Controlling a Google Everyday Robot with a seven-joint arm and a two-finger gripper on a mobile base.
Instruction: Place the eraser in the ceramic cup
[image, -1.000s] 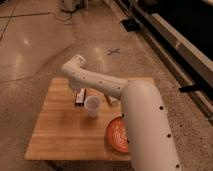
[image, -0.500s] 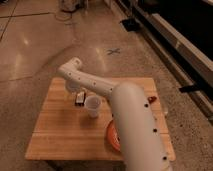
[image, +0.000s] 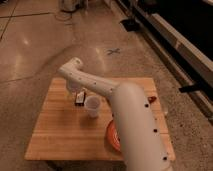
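Note:
The eraser (image: 80, 98), a small dark block with a pale patch, stands on the wooden table (image: 55, 135) just left of the ceramic cup (image: 92, 106). The cup is plain white, upright, and shows nothing inside from here. My gripper (image: 74, 89) hangs down from the bent white arm (image: 95, 84), directly above and slightly left of the eraser, close to or touching its top. The arm's wrist hides the gripper's tips.
An orange-red bowl (image: 111, 136) sits at the table's front right, half hidden behind my thick white forearm (image: 137, 130). A small dark-red object (image: 151, 100) lies by the table's right edge. The shiny floor has a blue cross mark (image: 113, 51).
My forearm has swung left and now covers more of the bowl but less of the table's right side. The gripper stays by the eraser. Eraser and cup have not moved.

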